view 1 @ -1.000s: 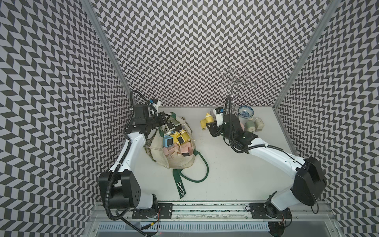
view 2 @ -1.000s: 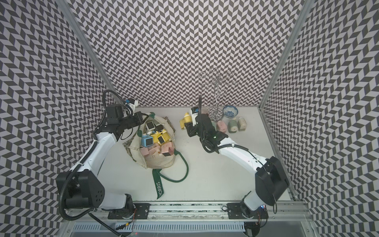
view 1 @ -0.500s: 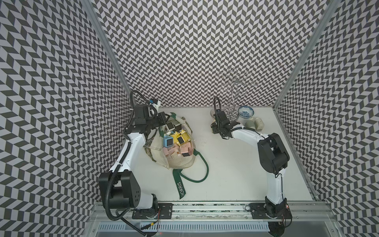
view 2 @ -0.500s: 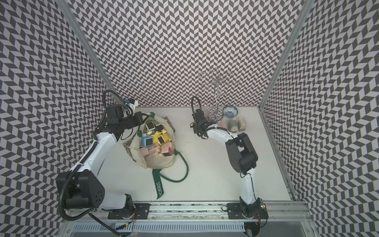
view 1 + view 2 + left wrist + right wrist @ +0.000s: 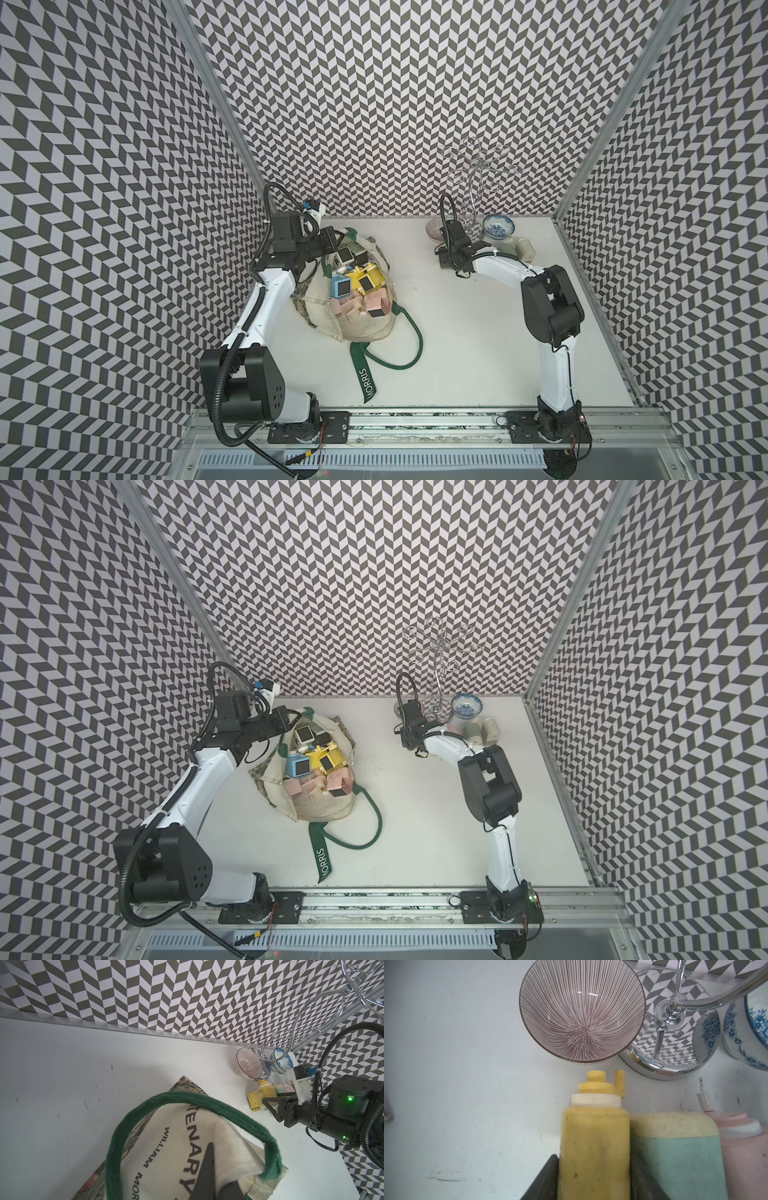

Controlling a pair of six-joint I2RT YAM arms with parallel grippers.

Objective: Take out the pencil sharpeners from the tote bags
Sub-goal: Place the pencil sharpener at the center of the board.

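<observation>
L gripper (image 5: 216, 1167) pinched tight on bag (image 5: 365, 328) cloth near rim. Bag lies open, mid-left of table (image 5: 457, 332), w/ sharpeners (image 5: 361, 278) heaped inside. R gripper (image 5: 593, 1157) part-open, clamping yellow sharpener (image 5: 593, 1136), touching green sharpener (image 5: 675, 1157), near striped bowl (image 5: 581, 1012).

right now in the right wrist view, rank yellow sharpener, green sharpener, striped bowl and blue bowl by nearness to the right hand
1. yellow sharpener: gripped in the right hand.
2. green sharpener: right beside the yellow one.
3. striped bowl: just past the yellow crank.
4. blue bowl: farthest, beyond the chrome stand base.
</observation>
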